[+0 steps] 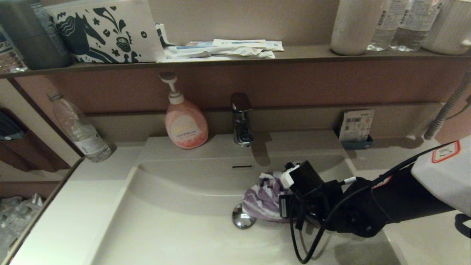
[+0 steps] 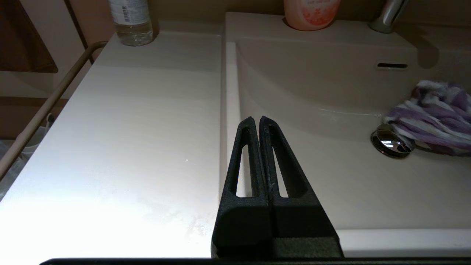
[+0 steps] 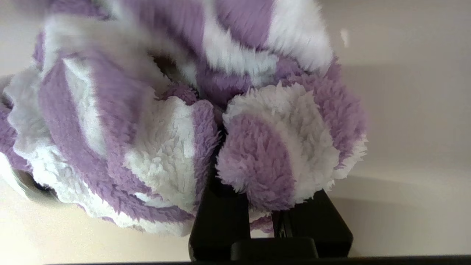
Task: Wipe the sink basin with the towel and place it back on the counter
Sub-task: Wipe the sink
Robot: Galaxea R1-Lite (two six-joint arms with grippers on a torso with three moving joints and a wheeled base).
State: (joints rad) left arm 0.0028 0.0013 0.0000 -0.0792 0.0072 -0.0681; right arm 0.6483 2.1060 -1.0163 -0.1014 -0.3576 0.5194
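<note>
The purple and white striped towel (image 1: 263,198) lies bunched on the floor of the beige sink basin (image 1: 176,221), touching the chrome drain plug (image 1: 243,220) on its right side. My right gripper (image 3: 220,140) is shut on the towel (image 3: 154,121), and folds of the cloth bulge over both fingers and hide their tips. In the head view the right wrist covers those fingers. My left gripper (image 2: 256,119) is shut and empty. It hovers over the basin's left rim, beside the flat beige counter (image 2: 128,147). The left arm is out of the head view.
A pink pump soap bottle (image 1: 186,125) and a chrome faucet (image 1: 241,117) stand on the back ledge above the overflow slot (image 1: 242,167). A water bottle (image 1: 81,129) stands at the counter's far left. A card holder (image 1: 356,127) sits at the back right, under the dark shelf (image 1: 294,55).
</note>
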